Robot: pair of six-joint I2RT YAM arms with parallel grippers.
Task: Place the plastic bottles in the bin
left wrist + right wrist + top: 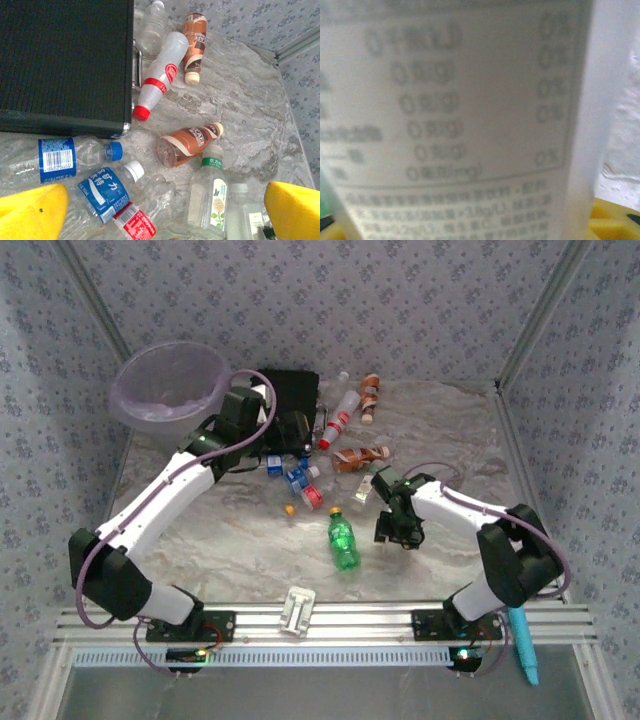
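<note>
Plastic bottles lie scattered on the marble table beside the lilac bin [165, 390] at the back left. My left gripper [298, 445] [162, 215] hangs open over a cluster: a blue-labelled bottle [105, 192], a red-labelled one [135, 222] and a green-labelled clear one [210, 195]. Two brown bottles [187, 145] [194, 40] and a red-capped white one [160, 75] lie further out. A green bottle [343, 540] lies apart, nearer the arms. My right gripper [394, 541] is closing on a clear bottle with a white printed label [460, 125]; yellow pads [615, 220] touch its sides.
A flat black case [285, 390] [65, 60] lies at the back between the bin and the bottles. A small white part [298, 610] sits on the front rail, and a blue tool [525, 650] at the front right. Papered walls close in the table.
</note>
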